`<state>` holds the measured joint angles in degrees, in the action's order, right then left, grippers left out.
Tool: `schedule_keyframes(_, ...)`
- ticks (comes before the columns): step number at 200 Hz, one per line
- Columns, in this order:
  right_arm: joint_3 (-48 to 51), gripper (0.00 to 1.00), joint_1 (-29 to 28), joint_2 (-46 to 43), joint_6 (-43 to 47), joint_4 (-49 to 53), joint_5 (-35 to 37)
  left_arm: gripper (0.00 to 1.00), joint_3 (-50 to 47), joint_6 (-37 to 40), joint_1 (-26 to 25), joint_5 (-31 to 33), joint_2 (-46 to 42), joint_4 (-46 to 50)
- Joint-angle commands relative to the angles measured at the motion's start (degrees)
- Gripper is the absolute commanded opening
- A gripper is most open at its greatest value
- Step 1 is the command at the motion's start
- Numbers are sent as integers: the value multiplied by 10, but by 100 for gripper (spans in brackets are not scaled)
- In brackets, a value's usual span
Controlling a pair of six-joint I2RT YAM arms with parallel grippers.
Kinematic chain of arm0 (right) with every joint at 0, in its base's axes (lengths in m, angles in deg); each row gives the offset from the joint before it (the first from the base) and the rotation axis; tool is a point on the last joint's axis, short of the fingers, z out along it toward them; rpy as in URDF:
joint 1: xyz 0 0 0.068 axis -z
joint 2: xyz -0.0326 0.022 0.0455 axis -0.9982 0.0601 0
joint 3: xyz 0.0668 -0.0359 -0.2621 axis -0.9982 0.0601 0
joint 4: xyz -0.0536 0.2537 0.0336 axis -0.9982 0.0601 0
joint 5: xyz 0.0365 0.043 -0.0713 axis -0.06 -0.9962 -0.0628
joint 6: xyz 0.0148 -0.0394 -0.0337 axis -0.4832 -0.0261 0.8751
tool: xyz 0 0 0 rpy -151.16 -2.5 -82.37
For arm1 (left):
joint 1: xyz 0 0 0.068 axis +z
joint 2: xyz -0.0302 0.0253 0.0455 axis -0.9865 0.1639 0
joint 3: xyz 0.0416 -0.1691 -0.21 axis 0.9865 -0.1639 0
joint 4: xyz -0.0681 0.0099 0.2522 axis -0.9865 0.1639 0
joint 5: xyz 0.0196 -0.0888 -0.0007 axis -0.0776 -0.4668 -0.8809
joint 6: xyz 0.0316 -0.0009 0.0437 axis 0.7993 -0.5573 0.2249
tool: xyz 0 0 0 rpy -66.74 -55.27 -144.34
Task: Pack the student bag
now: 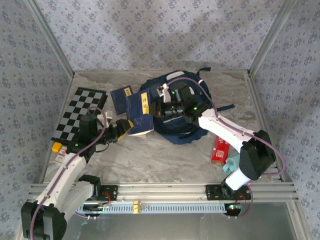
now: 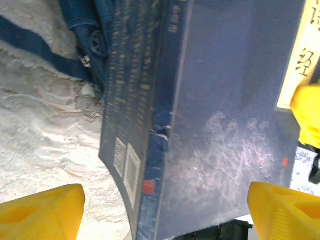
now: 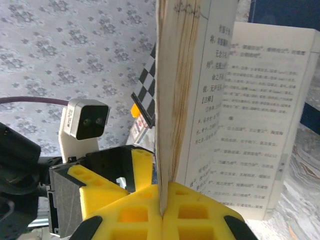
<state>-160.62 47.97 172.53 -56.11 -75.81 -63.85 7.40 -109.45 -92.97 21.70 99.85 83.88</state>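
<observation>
The navy student bag (image 1: 182, 131) lies at the middle of the table; its fabric and zipper show in the left wrist view (image 2: 87, 30). A blue book (image 1: 140, 116) with a yellow label hangs open in the air at the bag's left side. My right gripper (image 1: 162, 110) is shut on a thin sheaf of that book's pages (image 3: 175, 100), its yellow fingers meeting (image 3: 161, 215) at the lower edge. My left gripper (image 1: 125, 128) is just left of the book. Its fingertips (image 2: 42, 212) stand wide open on either side of the blue cover (image 2: 215, 125) without touching it.
A second blue book (image 1: 120, 99) lies behind the open one. A checkerboard (image 1: 80, 115) sits at the far left with a small orange item (image 1: 57, 146) at its near corner. A red packet (image 1: 220, 150) and a teal object (image 1: 232, 162) lie beside the right arm.
</observation>
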Motion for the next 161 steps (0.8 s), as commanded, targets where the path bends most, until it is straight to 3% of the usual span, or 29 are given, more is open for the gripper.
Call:
schedule_keyframes(1,-1,0,4,-14,-22,-63,-52,79,9,-33,-10,-35,6,-94)
schedule_keyframes(47,26,0,18,-1,-45,-99,-77,66,40,-22,-34,-15,31,-87)
schedule_keyframes(146,26,0,37,15,-14,-50,-80,15,52,-40,-70,4,31,-121)
schedule_keyframes(161,26,8,39,10,-6,-34,-69,8,52,-45,-72,10,30,-128)
